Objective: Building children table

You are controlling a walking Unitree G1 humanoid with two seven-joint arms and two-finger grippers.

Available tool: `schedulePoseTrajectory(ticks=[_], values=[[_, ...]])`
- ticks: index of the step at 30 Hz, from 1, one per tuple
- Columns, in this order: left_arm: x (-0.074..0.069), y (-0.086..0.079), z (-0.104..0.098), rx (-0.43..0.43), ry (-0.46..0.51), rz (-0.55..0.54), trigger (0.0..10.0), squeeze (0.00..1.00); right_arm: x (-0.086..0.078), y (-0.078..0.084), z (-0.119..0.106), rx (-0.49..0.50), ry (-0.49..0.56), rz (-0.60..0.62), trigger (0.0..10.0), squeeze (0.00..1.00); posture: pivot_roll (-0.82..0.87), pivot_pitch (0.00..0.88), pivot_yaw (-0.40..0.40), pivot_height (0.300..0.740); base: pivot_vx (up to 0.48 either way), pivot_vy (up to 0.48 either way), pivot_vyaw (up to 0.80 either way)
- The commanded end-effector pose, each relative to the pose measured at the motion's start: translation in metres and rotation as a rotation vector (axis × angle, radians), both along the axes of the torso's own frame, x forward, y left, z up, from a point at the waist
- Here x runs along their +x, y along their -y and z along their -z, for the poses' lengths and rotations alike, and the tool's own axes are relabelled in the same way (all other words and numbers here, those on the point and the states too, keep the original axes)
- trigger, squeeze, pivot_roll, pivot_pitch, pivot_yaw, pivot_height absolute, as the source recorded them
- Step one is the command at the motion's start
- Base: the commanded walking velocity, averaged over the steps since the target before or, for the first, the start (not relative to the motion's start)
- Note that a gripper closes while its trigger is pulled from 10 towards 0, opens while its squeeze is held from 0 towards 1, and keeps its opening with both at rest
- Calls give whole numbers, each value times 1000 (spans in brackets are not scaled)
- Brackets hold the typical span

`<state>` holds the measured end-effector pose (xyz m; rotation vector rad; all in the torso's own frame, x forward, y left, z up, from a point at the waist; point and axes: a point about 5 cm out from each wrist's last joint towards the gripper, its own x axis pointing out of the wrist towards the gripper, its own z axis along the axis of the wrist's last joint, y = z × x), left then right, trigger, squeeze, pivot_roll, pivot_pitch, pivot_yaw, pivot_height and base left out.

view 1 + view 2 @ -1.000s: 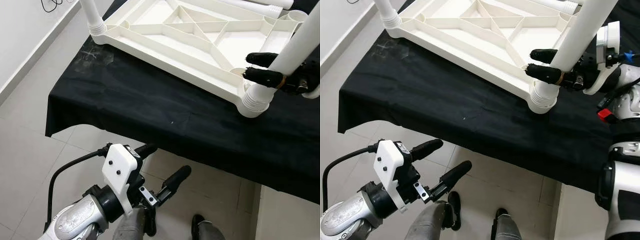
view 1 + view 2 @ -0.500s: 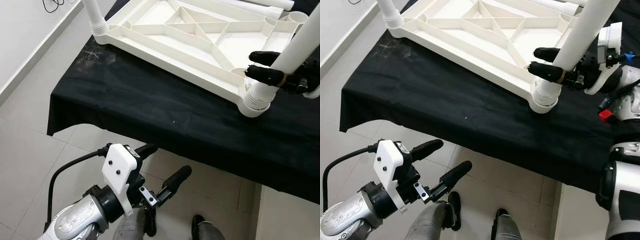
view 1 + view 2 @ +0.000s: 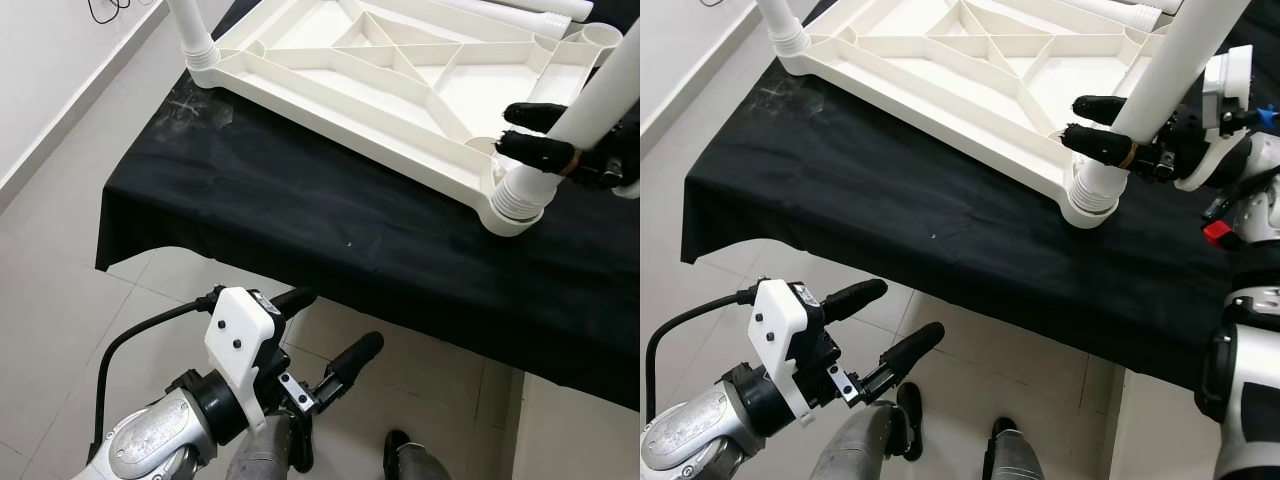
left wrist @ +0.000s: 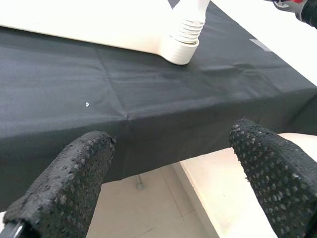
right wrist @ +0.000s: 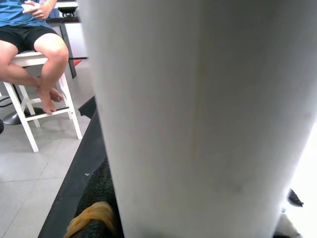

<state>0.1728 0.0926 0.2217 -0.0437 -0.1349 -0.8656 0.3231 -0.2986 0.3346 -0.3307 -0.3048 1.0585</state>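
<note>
An upturned white plastic table top (image 3: pixel 400 80), its ribbed underside showing, lies on a black cloth (image 3: pixel 300 210). The right gripper (image 3: pixel 1102 128) pinches a white tube leg (image 3: pixel 1160 80) seated in the near corner socket. The left gripper (image 3: pixel 320 335) hangs spread over floor tiles. No writing is legible.

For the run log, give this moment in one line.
right tool: shut on table leg | left tool: open, idle | tabletop: upside down
</note>
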Motion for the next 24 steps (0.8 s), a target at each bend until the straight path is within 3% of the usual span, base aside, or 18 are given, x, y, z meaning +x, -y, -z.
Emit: schedulePoseTrajectory(ticks=[1,24], values=[[-5,0,0,9,-8,14,10000,0,1,7,34,-42,-175,19,10000,0,145,423,110,740,0,0,0],[-6,-1,-1,9,-11,19,10000,0,-5,14,37,-61,-191,31,10000,0,149,427,116,740,0,0,0]])
